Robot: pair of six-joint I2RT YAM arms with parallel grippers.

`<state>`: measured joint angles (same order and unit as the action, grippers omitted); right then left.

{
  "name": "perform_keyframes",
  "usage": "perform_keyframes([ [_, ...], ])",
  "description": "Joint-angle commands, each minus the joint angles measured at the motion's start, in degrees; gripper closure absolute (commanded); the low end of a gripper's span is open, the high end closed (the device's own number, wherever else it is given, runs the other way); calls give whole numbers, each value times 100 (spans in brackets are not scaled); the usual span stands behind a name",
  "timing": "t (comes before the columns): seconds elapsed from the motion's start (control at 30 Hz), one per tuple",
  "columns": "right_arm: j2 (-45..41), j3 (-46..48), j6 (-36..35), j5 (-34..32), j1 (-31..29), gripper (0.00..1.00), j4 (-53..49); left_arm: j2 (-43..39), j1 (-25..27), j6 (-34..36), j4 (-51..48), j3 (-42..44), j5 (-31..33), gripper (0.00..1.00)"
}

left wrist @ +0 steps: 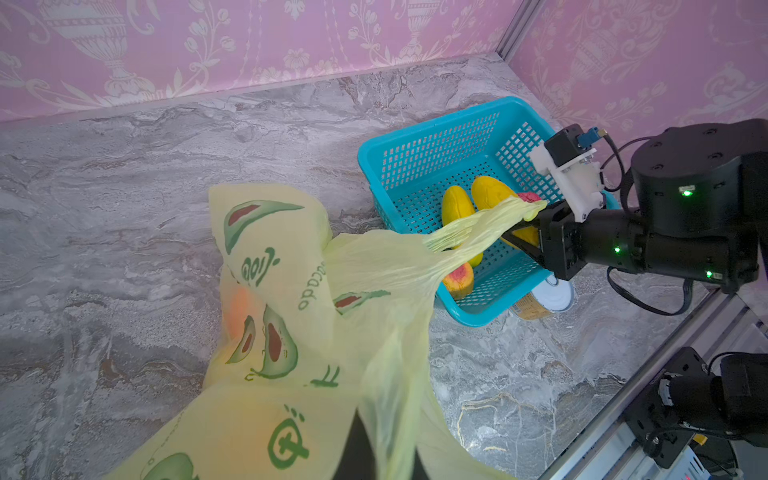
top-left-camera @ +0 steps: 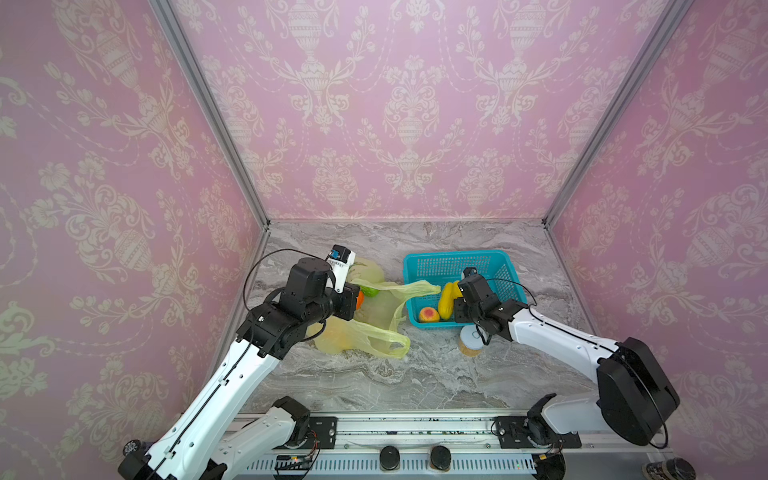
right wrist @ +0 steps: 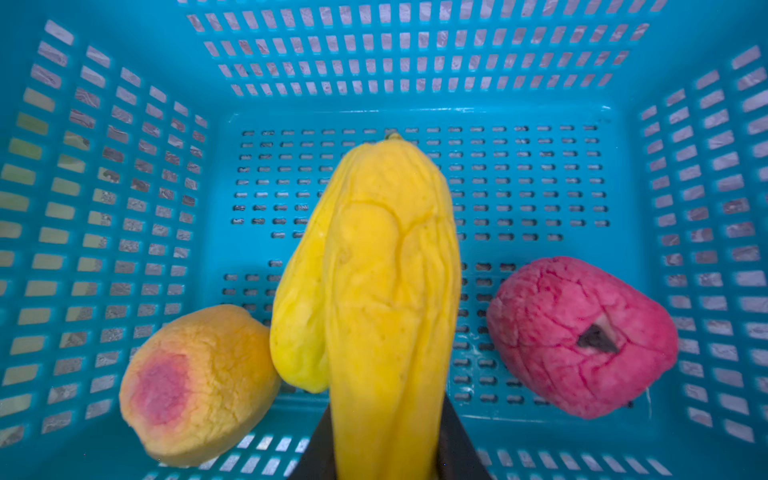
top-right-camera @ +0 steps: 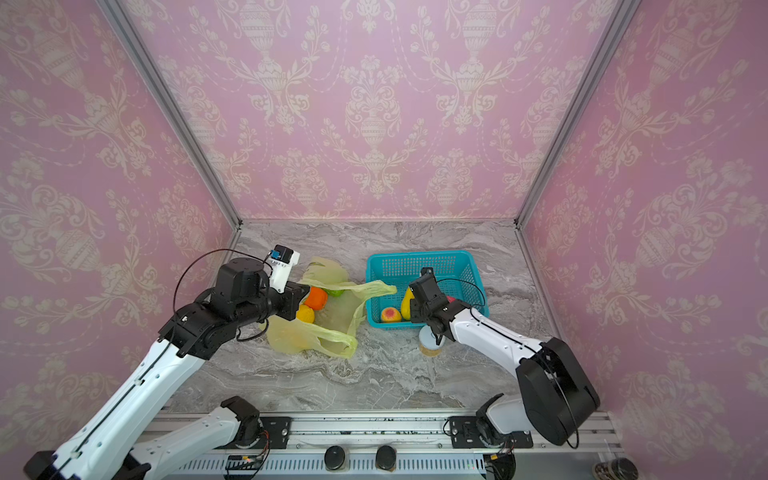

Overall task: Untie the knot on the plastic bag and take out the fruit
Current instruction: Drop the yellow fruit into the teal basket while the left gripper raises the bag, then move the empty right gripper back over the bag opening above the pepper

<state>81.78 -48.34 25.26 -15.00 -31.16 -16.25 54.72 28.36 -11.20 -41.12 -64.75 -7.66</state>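
The yellow-green plastic bag (top-left-camera: 374,320) (left wrist: 291,291) lies slack on the marble table, its mouth loose. No knot shows: one handle loop (top-left-camera: 419,287) stretches toward the basket, another (top-left-camera: 390,340) lies on the table. My left gripper (top-left-camera: 355,301) (left wrist: 386,457) is shut on the bag's film. Inside the bag sit an orange (top-right-camera: 316,298), a green fruit (top-right-camera: 334,292) and a round yellow one (top-right-camera: 306,313). My right gripper (top-left-camera: 457,293) (right wrist: 384,453) is shut on an elongated yellow fruit (right wrist: 390,270) low inside the basket.
The teal mesh basket (top-left-camera: 457,259) (right wrist: 415,112) also holds a second yellow fruit (right wrist: 299,328), an orange-pink one (right wrist: 199,382) and a pink-red one (right wrist: 582,336). A white-lidded jar (top-left-camera: 471,340) stands just in front of it, under my right wrist. Pink walls enclose three sides.
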Motion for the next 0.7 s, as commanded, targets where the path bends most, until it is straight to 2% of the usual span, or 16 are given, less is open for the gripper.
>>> perform_keyframes([
  [0.0,531,-483,-73,-140,57,84,-518,-110,40,130,64,72,2,100],
  [0.07,788,-654,-32,-205,57,83,-623,-119,39,119,27,74,110,100],
  [0.1,856,-678,-13,-192,58,76,-580,-112,38,118,39,68,80,100],
  [0.17,892,-695,3,-161,57,55,-521,-81,38,114,34,46,41,100],
  [0.3,386,-549,24,-266,40,28,-411,-59,22,62,21,30,81,100],
  [0.37,-210,-291,-9,-266,-18,21,-186,-58,14,58,-9,30,171,100],
  [0.47,-1343,74,-170,-318,-355,20,135,-50,-30,26,-37,32,262,100],
  [0.6,-2708,560,-540,-140,-1388,36,811,-33,-66,17,-17,41,201,100],
  [0.67,-2996,797,-566,348,-1763,43,1247,-12,-83,13,-18,49,221,100],
])
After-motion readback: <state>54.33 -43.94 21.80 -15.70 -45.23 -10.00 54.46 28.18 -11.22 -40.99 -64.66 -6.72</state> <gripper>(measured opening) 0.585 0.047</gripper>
